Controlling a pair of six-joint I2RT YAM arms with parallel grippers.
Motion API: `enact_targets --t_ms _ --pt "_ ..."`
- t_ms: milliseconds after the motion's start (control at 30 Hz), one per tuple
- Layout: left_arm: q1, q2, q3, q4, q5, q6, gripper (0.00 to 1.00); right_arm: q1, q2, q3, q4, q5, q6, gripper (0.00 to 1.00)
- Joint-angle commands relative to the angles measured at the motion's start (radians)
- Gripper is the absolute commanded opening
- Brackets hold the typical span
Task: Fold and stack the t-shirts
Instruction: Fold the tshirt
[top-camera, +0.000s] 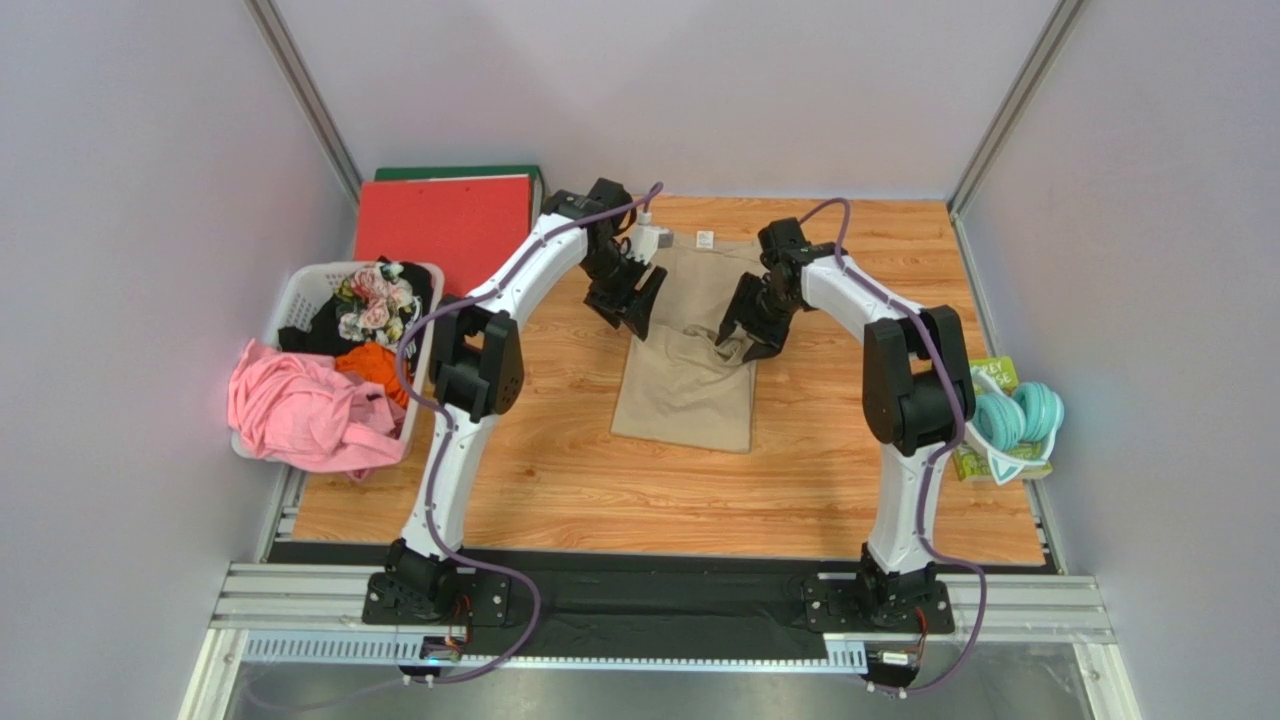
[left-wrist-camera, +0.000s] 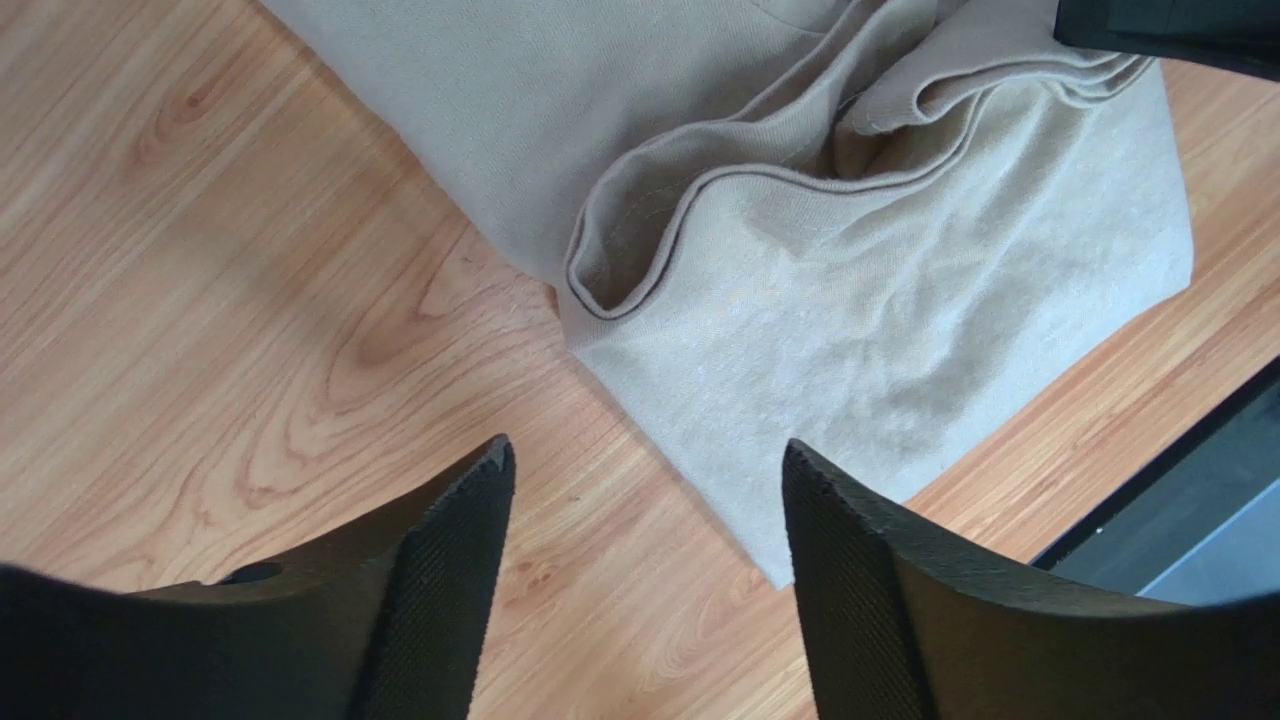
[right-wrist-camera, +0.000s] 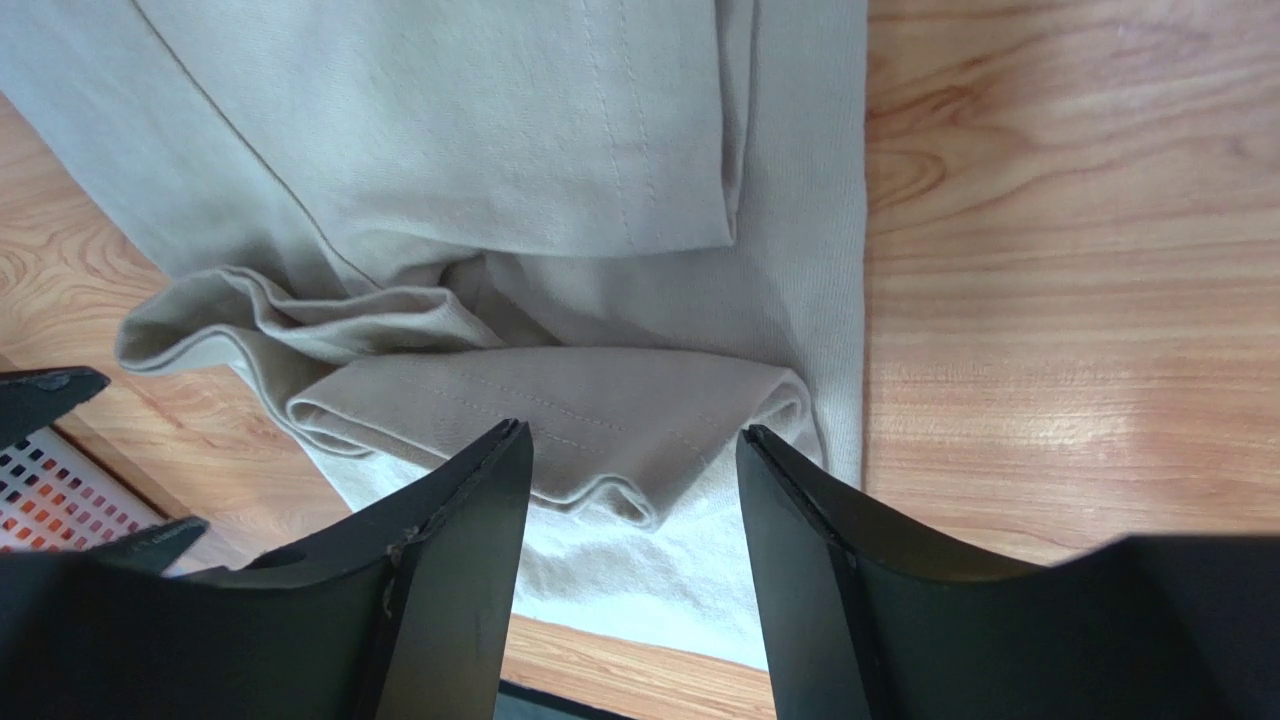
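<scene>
A tan-beige t-shirt (top-camera: 688, 360) lies folded into a long strip in the middle of the wooden table (top-camera: 556, 465), with a rumpled fold across its middle (left-wrist-camera: 721, 195) (right-wrist-camera: 451, 360). My left gripper (top-camera: 637, 305) hovers at the strip's left edge, jaws open and empty (left-wrist-camera: 646, 480), over bare wood beside the cloth. Over the rumpled fold near the strip's right edge hangs my right gripper (top-camera: 748, 333), open too, nothing between its fingers (right-wrist-camera: 631, 450).
A white basket (top-camera: 308, 300) with pink, orange and floral clothes stands at the left edge. A red folder (top-camera: 443, 225) lies at the back left. Teal items (top-camera: 1022, 420) sit at the right edge. A small white tag (top-camera: 705, 239) is at the shirt's neck.
</scene>
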Motion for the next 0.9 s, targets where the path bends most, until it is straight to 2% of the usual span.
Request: enact_targets --t_ms 0,133,200,267,433,467,567,600,700,867 --pt "0.012 -0.107 0.031 0.004 -0.035 0.008 0.75 -0.011 0.013 0.186 -0.094 0.079 -0.045 0.59" --pt "0.022 -0.155 0.030 -0.039 0.010 0.018 0.78 -0.068 -0.001 0.338 -0.198 0.166 -0.071 0.59" --pt "0.020 -0.194 -0.005 -0.062 0.075 0.021 0.79 -0.075 -0.007 0.404 -0.242 0.249 -0.093 0.59" --pt "0.012 -0.230 -0.089 -0.062 0.124 0.036 0.80 -0.079 -0.014 0.447 -0.286 0.249 -0.102 0.59" --pt "-0.035 -0.348 -0.307 -0.021 0.228 0.065 0.80 -0.031 -0.112 0.270 -0.216 0.038 -0.111 0.58" --pt "-0.044 -0.359 -0.337 -0.015 0.259 0.076 0.80 -0.022 -0.131 0.162 -0.182 0.000 -0.107 0.59" --pt "-0.078 -0.377 -0.421 0.031 0.247 0.107 0.79 -0.005 -0.149 0.003 -0.023 -0.232 -0.087 0.59" --pt "-0.080 -0.365 -0.424 0.031 0.257 0.114 0.79 -0.002 -0.137 -0.020 0.023 -0.374 -0.076 0.59" --pt "-0.075 -0.349 -0.440 0.050 0.293 0.117 0.77 -0.002 -0.047 -0.043 0.174 -0.574 -0.018 0.59" --pt "-0.055 -0.374 -0.478 0.068 0.299 0.127 0.77 0.007 0.091 -0.004 0.428 -0.809 0.130 0.59"
